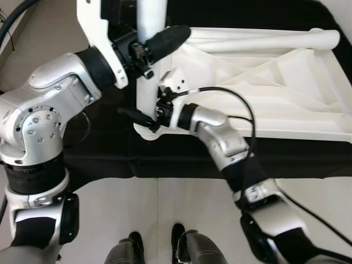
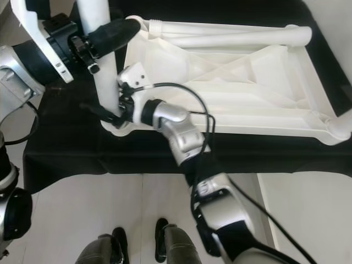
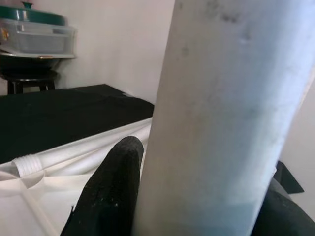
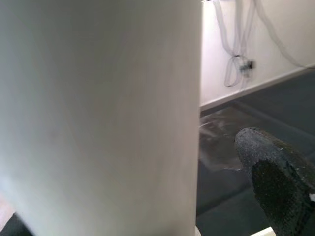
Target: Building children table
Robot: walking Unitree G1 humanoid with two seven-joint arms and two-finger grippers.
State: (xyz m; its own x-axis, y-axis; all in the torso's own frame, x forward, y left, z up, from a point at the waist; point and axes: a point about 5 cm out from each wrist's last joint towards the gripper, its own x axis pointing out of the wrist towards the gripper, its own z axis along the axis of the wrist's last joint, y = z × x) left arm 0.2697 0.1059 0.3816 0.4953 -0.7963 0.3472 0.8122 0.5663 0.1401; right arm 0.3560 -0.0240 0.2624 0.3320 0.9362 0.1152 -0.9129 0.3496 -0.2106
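The white children's table top [image 1: 264, 82] lies upside down on a black cloth. A white table leg [image 1: 146, 99] stands upright in its near left corner socket. My left gripper [image 1: 159, 39] is shut on the leg high up; one finger [image 3: 108, 196] presses against the leg [image 3: 221, 118]. My right gripper [image 1: 144, 116] sits around the leg just above the socket. There a finger [image 4: 275, 177] stands apart from the leg [image 4: 98, 118], so this gripper is open.
A second white leg [image 1: 264, 37] lies along the far edge of the upturned top. The black cloth [image 1: 99, 148] covers the low work surface, with pale floor [image 1: 165, 209] in front. A green-lidded container [image 3: 34, 34] stands beyond.
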